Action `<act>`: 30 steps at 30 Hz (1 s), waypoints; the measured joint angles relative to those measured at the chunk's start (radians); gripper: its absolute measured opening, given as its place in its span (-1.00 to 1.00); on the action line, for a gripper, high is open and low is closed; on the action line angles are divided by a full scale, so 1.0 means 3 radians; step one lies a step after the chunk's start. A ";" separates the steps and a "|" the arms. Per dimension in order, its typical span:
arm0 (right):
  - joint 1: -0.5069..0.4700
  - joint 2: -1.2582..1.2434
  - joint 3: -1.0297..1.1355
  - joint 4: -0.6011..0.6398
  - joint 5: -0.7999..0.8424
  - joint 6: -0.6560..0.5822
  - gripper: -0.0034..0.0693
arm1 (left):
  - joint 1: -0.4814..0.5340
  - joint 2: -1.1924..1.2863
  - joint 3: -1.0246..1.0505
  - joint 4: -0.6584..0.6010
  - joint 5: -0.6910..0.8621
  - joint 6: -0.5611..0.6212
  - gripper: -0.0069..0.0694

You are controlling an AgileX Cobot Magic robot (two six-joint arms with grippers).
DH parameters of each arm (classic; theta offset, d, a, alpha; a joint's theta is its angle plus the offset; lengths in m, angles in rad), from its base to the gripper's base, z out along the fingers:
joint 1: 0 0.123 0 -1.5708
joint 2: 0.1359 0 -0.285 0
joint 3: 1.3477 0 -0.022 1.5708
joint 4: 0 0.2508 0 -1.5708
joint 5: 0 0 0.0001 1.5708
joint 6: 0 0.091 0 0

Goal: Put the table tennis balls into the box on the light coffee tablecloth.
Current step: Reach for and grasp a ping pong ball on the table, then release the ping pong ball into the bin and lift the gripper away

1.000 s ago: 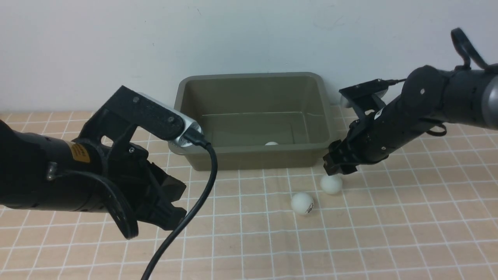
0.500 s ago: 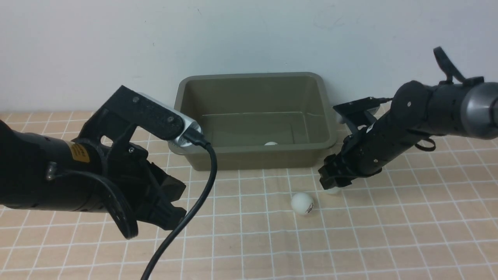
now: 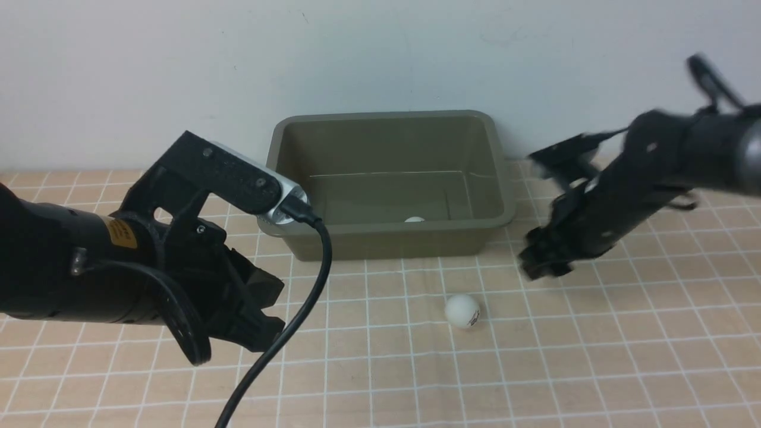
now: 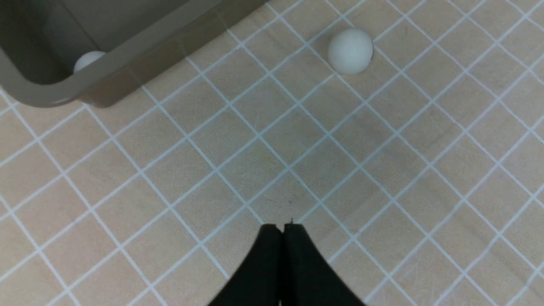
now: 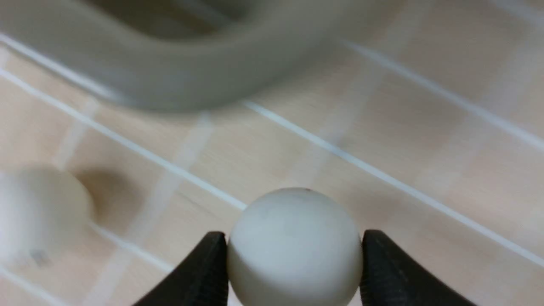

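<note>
The olive-green box (image 3: 380,116) stands at the back of the light coffee tablecloth (image 3: 594,356). One table tennis ball (image 3: 414,219) lies inside it by the front wall. A second ball (image 3: 462,310) rests on the cloth in front of the box. My right gripper (image 3: 544,264), blurred, hangs just off the box's front right corner. It is shut on a third ball (image 5: 295,255), with a finger (image 5: 204,272) touching each side; that ball is hidden in the front view. My left gripper (image 4: 282,227) is shut and empty above the cloth, front left of the box.
A thick black cable (image 3: 309,297) hangs from the left wrist camera down to the front edge. A white wall rises close behind the box. In the left wrist view, the box corner (image 4: 42,89) and the loose ball (image 4: 350,50) lie ahead of the gripper.
My right gripper dropped onto the ball nearer the box, closed on it and has swung right and up with it. The left arm and the other balls have not moved.
</note>
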State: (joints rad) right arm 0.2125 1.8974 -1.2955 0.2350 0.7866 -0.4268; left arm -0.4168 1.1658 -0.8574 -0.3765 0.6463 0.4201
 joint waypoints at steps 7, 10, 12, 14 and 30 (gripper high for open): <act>-0.0246 -0.0261 -0.0418 0.0974 0.0271 -0.0769 0.10 | 0.0000 0.0000 0.0000 0.0000 0.0000 0.0000 -1.00; -0.0083 -0.0062 -0.0740 0.1633 0.0500 -0.1243 0.10 | 0.0000 0.0000 0.0000 0.0000 0.0000 0.0000 -1.00; 0.0028 0.0127 -0.1004 0.1775 0.0651 -0.1337 0.10 | 0.0000 0.0000 0.0000 -0.0003 0.0000 0.0000 -1.00; 0.0133 0.0348 -0.1292 0.1718 0.0723 -0.1295 0.10 | 0.0000 0.0000 0.0000 -0.0007 0.0000 0.0000 -1.00; 0.0280 0.0845 -0.2238 0.0744 0.0811 -0.0697 0.54 | 0.0000 0.0000 0.0000 -0.0097 0.0025 0.0000 -1.00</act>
State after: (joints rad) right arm 0.2964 2.1508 -1.9669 0.4582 1.0299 -0.6358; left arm -0.4168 1.1658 -0.8574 -0.4056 0.6539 0.4201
